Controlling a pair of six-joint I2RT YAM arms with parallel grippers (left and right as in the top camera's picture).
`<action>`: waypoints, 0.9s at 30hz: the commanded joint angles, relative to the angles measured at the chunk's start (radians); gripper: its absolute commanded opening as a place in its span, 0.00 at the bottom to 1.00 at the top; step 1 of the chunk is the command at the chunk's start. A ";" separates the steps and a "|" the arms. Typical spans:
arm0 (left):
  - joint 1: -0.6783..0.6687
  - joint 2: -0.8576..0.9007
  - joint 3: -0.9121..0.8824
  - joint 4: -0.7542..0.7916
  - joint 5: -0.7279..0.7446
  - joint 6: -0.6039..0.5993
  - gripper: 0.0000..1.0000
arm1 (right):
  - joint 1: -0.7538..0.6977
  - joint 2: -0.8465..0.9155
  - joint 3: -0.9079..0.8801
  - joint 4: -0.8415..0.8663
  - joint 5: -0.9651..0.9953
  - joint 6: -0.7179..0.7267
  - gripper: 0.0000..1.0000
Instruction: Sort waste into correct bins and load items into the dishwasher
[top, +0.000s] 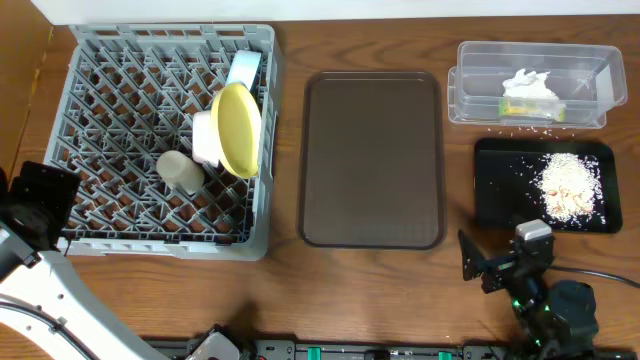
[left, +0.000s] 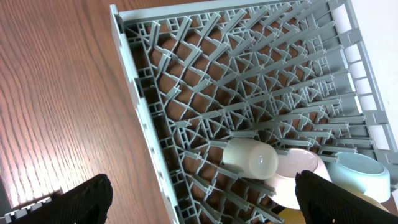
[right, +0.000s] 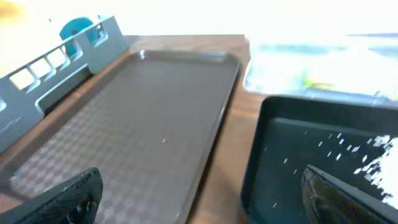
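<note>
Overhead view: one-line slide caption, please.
Rack holds plate, blue bowl, white bowl and cup; napkin and wrapper sit in the tub, crumbs mostly on the black tray.

Overhead, the yellow-green plate (top: 238, 128) hides most of the light blue bowl (top: 245, 68) and part of the small white bowl (top: 205, 135), and the napkin (top: 528, 86) covers all but a green strip of the snack wrapper (top: 532, 107). In the right wrist view glare washes out the clear tub (right: 323, 62) at upper right, its contents a blur; the black tray (right: 286, 149) runs off the right and bottom edges. In the left wrist view the plate is a sliver at the bottom edge.
</note>
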 joint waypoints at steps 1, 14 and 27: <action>0.003 0.001 0.004 0.000 -0.006 -0.002 0.95 | -0.021 -0.011 -0.009 0.044 -0.005 -0.068 0.99; 0.003 0.001 0.004 0.000 -0.006 -0.002 0.95 | -0.093 -0.011 -0.117 0.335 -0.005 -0.081 0.99; 0.003 0.001 0.004 0.000 -0.006 -0.002 0.95 | -0.190 -0.011 -0.117 0.296 0.131 -0.081 0.99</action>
